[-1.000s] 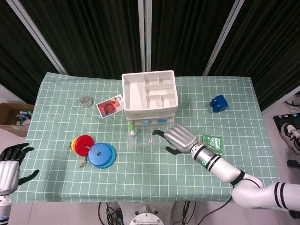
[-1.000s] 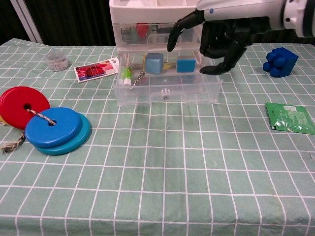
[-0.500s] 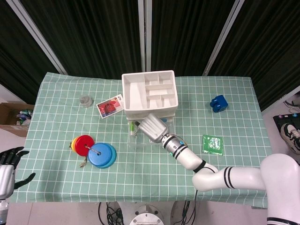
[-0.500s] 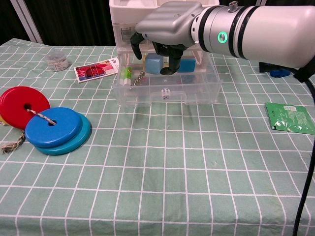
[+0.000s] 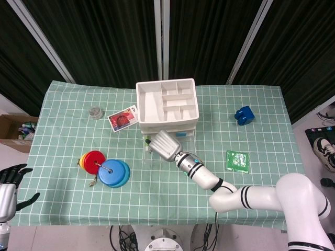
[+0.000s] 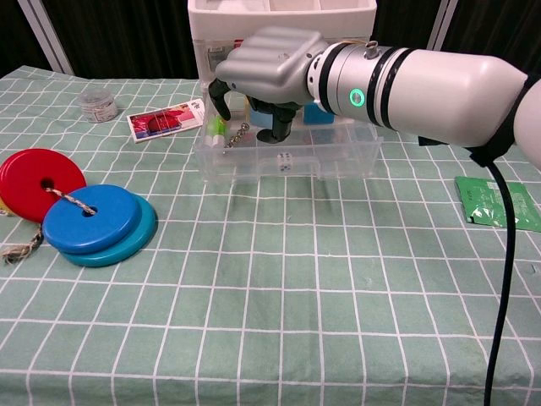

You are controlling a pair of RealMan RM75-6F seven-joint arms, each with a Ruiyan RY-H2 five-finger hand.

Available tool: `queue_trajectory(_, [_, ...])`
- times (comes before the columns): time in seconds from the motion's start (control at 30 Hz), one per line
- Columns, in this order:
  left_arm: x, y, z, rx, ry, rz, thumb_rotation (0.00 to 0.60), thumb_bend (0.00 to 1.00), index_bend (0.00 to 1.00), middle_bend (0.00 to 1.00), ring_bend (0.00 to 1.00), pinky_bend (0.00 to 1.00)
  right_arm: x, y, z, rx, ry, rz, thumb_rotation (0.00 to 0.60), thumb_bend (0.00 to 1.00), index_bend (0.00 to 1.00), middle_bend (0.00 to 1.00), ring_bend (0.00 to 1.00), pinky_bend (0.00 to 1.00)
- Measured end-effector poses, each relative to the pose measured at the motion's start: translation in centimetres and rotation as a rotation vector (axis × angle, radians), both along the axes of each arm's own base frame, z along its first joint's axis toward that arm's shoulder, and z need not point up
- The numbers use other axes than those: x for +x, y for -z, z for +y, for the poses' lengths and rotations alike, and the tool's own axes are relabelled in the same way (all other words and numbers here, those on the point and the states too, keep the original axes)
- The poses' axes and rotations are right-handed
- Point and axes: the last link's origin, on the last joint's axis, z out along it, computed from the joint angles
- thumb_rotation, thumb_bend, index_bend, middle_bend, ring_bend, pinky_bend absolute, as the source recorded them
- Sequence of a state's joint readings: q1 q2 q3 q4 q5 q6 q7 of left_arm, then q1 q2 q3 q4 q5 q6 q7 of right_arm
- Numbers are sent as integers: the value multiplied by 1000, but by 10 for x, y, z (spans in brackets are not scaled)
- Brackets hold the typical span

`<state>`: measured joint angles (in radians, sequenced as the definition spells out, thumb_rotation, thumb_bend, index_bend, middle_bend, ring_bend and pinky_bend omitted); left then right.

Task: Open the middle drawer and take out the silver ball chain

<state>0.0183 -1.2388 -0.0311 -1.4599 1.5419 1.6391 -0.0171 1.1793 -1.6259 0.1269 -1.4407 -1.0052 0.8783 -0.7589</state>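
The white drawer unit (image 5: 167, 102) stands at the back middle of the table, its clear middle drawer (image 6: 338, 156) pulled out toward me. A silver ball chain (image 6: 238, 134) lies in the drawer's left end beside a green-and-white tube (image 6: 217, 127). A small die (image 6: 284, 161) sits at the drawer's front. My right hand (image 6: 266, 72) hovers over that left end, fingers (image 6: 221, 95) hanging down on either side of the chain and holding nothing. It also shows from above, where the right hand (image 5: 163, 144) hides the chain. My left hand (image 5: 9, 183) hangs off the table's left front corner with its fingers apart.
Red disc (image 6: 34, 182) and stacked blue discs (image 6: 91, 217), tied with rope, lie front left. A picture card (image 6: 165, 118) and small jar (image 6: 99, 104) sit left of the unit. A green packet (image 6: 499, 203) and blue toy block (image 5: 244, 115) lie right.
My right hand has swung from the drawer's right front corner to its left end, above the chain. The left hand has shifted slightly at the frame's corner.
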Motion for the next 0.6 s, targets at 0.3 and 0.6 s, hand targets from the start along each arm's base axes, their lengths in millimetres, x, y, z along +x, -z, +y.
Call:
queue_trajectory(0.3, [-2,0,-1,2,-8,-2,600,40,296,216,179,193,-2,13,-3,-3,-13,23,600,284,370,911,903,902])
queue_trajectory(0.6, [-4,-1,-2,6,-13,-5,600,40,296,216,179,192,0,19,-6,-9,-26,23,600,294,378,911,903,902])
